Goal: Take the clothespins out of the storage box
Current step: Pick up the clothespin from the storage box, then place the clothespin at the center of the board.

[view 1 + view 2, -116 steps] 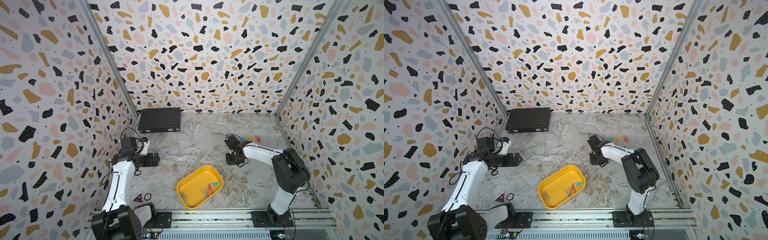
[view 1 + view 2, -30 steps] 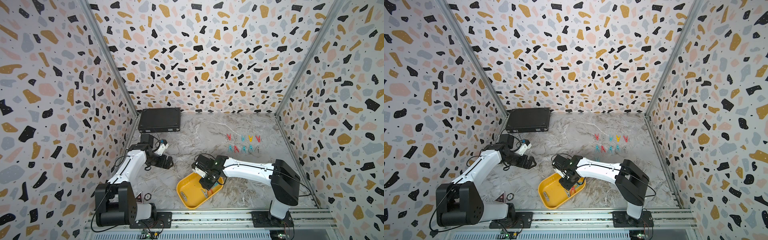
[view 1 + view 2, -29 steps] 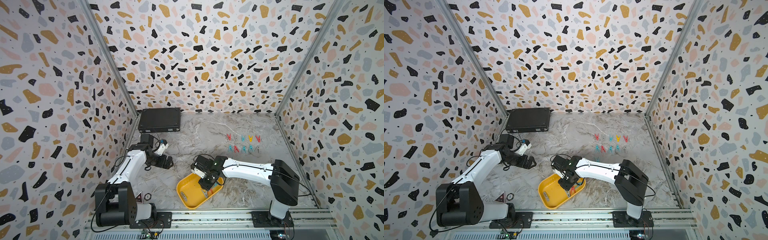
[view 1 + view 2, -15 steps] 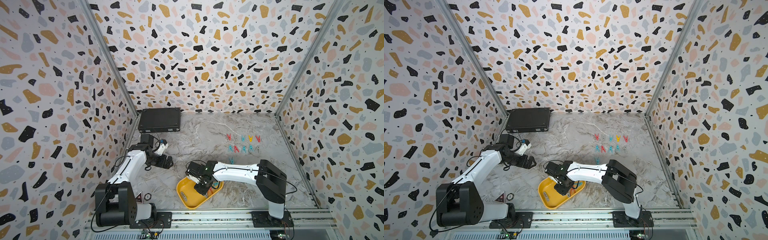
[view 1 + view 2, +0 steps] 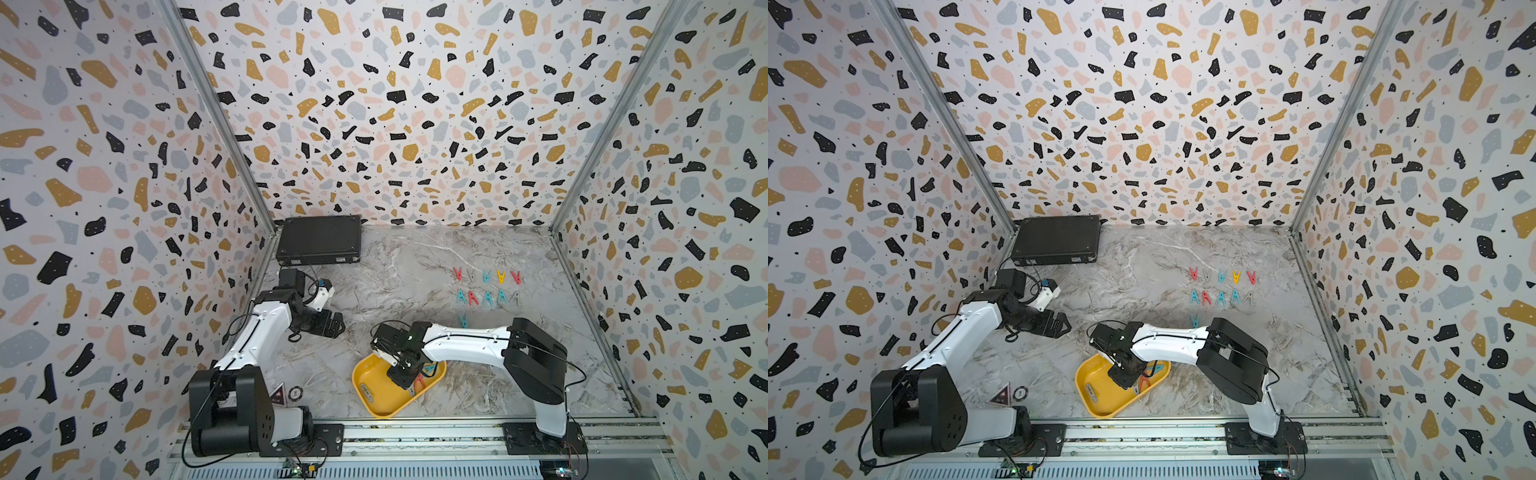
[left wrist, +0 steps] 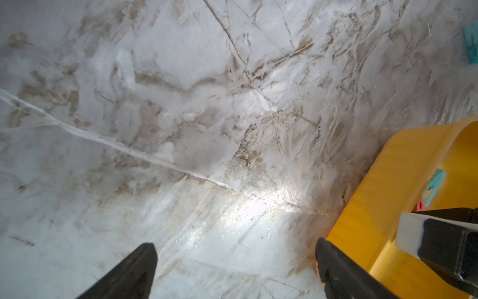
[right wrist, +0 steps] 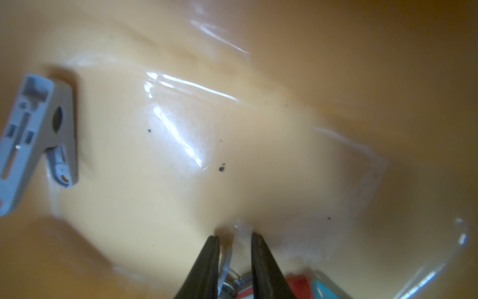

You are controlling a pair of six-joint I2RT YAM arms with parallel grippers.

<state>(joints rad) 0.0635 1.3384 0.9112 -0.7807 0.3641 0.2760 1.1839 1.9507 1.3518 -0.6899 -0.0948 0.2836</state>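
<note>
Marble-look tabletop [image 5: 407, 266], terrazzo walls [image 5: 395, 124] on three sides, a rail [image 5: 415, 432] along its near edge. A black case [image 5: 319, 240] sits in the far left corner. The box [image 5: 374, 395] lies by the near edge, mid-width, with a few pins [image 5: 419, 380] inside. Other pins lie in two rows toward the far right. The left gripper [image 6: 234, 243] gapes wide over bare tabletop. The right gripper [image 7: 234, 236] is down in the box, fingers nearly together around a pale pin [image 7: 225, 259]; I cannot tell whether they grip it.

No legible text anywhere.
</note>
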